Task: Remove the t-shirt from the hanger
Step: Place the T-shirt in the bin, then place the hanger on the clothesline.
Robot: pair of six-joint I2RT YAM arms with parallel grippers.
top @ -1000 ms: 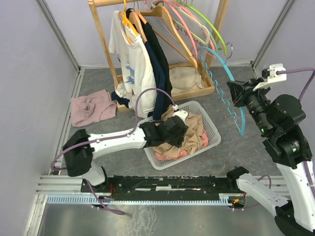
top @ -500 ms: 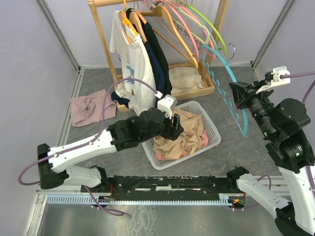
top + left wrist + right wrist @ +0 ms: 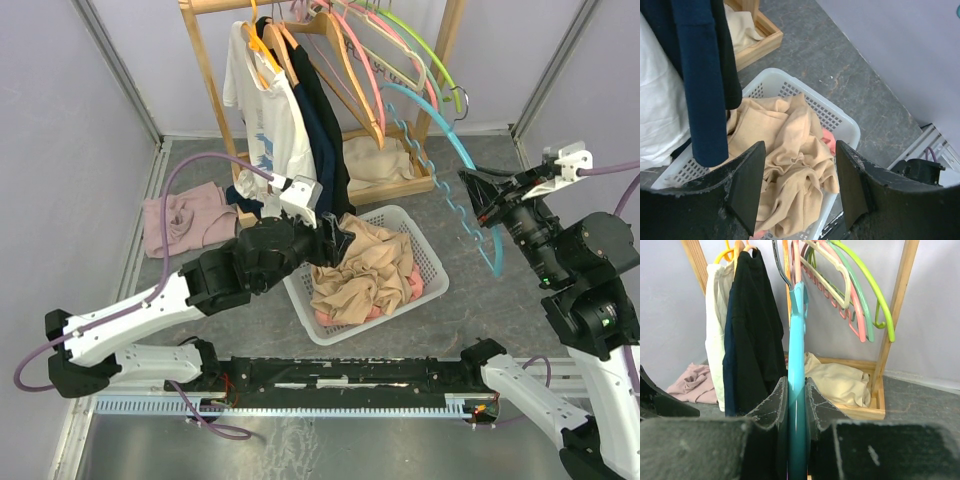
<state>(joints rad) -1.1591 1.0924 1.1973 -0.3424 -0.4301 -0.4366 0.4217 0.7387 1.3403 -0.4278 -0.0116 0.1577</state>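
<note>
A bare teal hanger [image 3: 447, 133] is gripped near its lower end by my right gripper [image 3: 480, 200], to the right of the rack. In the right wrist view the jaws [image 3: 796, 405] are shut on the teal hanger [image 3: 796, 340]. A tan t-shirt [image 3: 365, 265] lies crumpled in the white basket [image 3: 430, 265]. My left gripper [image 3: 335, 240] hovers open and empty over the basket's back left. In the left wrist view the left gripper [image 3: 799, 170] is above the tan t-shirt [image 3: 790, 150] and the basket [image 3: 850, 131].
A wooden rack [image 3: 215, 110] at the back holds a white shirt [image 3: 270, 130], a navy shirt [image 3: 320, 130] and several empty hangers. A cream cloth [image 3: 375, 160] lies on its base. A pink cloth [image 3: 185, 220] lies on the floor at left.
My left gripper has risen out of the basket and moved back and left, leaving the tan t-shirt in it. My right gripper has shifted the teal hanger slightly toward the rack.
</note>
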